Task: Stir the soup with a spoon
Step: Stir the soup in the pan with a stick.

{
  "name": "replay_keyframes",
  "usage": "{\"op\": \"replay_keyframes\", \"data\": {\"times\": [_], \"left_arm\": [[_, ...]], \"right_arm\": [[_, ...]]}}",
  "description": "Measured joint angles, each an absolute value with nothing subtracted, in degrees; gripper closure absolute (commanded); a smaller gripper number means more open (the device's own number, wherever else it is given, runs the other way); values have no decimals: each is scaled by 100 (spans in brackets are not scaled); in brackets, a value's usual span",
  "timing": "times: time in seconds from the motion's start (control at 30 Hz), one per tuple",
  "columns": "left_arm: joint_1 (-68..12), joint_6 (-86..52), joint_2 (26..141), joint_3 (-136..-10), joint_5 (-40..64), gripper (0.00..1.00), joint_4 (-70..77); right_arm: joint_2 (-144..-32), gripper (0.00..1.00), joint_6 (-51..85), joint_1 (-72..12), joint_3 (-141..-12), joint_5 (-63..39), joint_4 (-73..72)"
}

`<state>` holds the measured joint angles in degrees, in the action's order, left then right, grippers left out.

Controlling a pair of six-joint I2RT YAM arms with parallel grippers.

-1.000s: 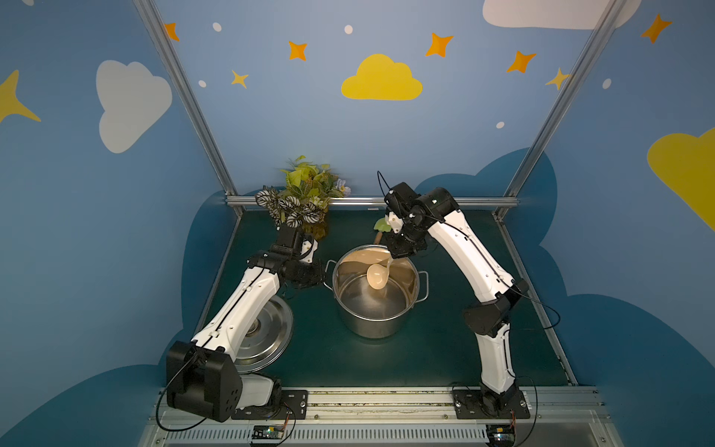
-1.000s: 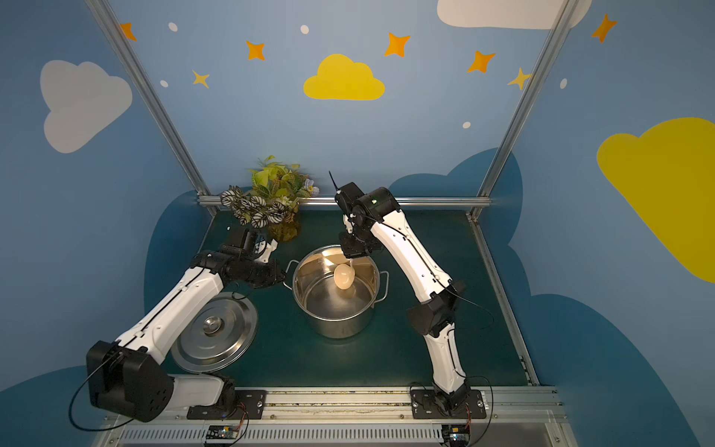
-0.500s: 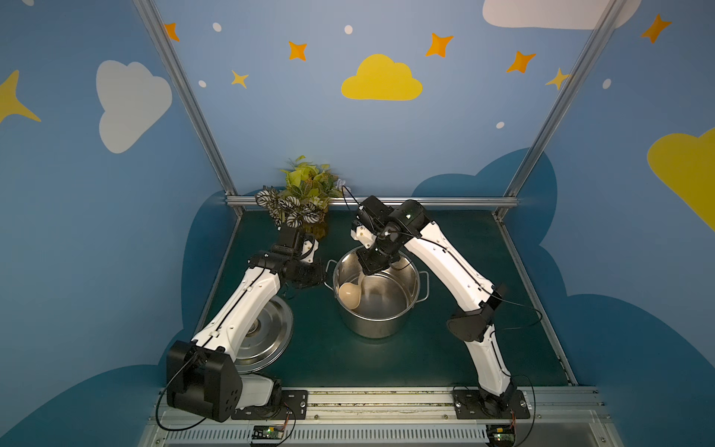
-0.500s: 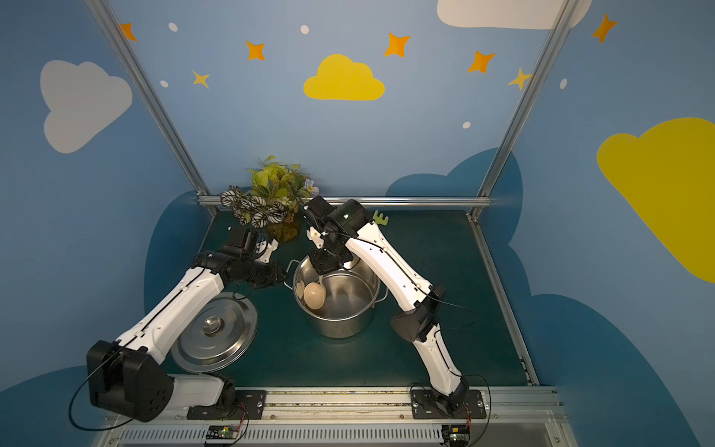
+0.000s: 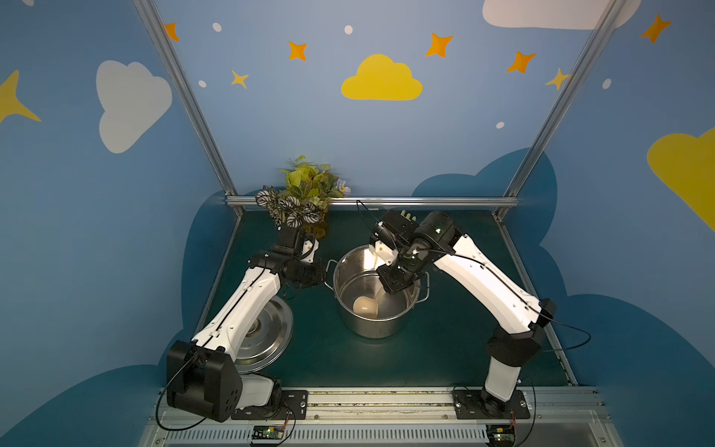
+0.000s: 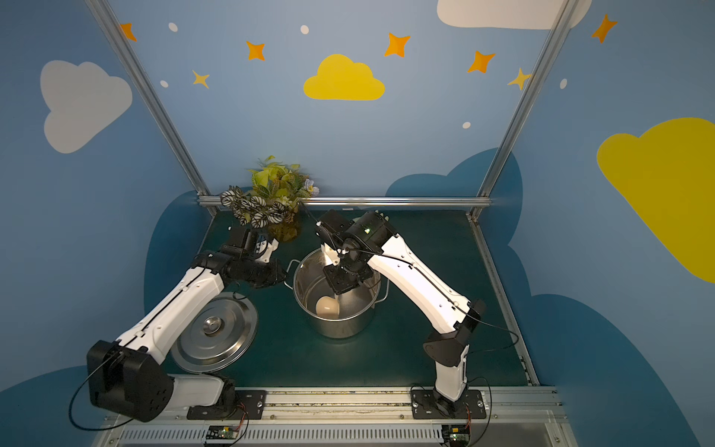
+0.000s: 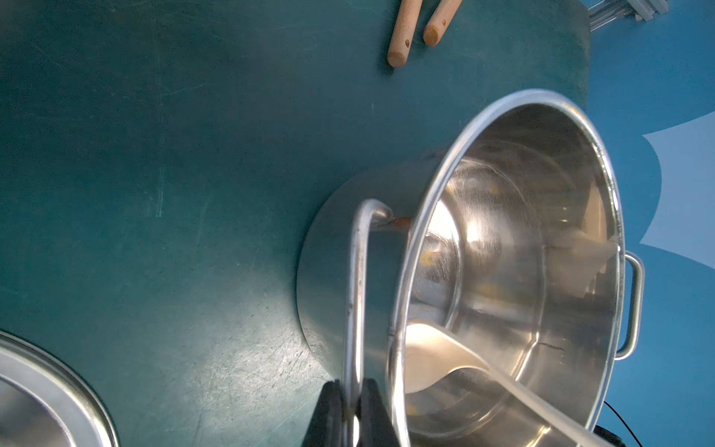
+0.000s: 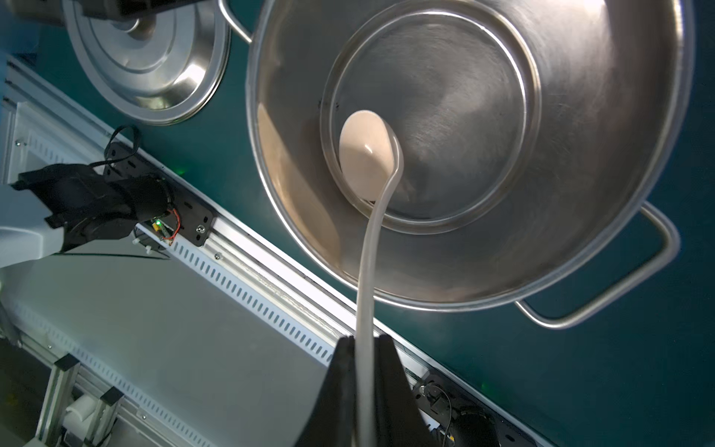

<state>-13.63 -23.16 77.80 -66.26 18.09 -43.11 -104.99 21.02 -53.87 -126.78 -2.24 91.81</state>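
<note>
A steel pot (image 5: 371,329) stands mid-table in both top views. Its inside (image 8: 580,116) is bare metal; no soup is in view. The cream spoon's bowl (image 5: 365,305) rests on the pot's floor near the front left wall, also seen in the right wrist view as a spoon bowl (image 8: 365,154). My right gripper (image 8: 364,340) is shut on the spoon's thin handle above the pot, right gripper (image 5: 394,288). My left gripper (image 7: 352,387) is shut on the pot's left loop handle (image 7: 358,294), left gripper (image 5: 315,271).
The pot's lid (image 5: 267,333) lies flat at the front left, partly under my left arm. A potted plant (image 5: 305,193) stands at the back. Two wooden tool handles (image 7: 402,35) lie behind the pot. The pot's right handle (image 8: 619,286) sticks out sideways.
My right gripper has swept the spoon round inside the pot: its bowl went from the far middle to the left wall, then toward the front. The left gripper has not moved.
</note>
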Motion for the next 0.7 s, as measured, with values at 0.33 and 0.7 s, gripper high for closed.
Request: {"op": "replay_keyframes", "data": {"times": [0.33,0.7], "left_arm": [[-1363,-2318,7780,-6624,1817,97,-4307],[-1385,-2379,7745,-6539,1844,97,-4169]], "right_arm": [[-10416,100,2171,-4359,-12274,395,9183],[-11699,100,2163,-4099,-13799,228,9181]]}}
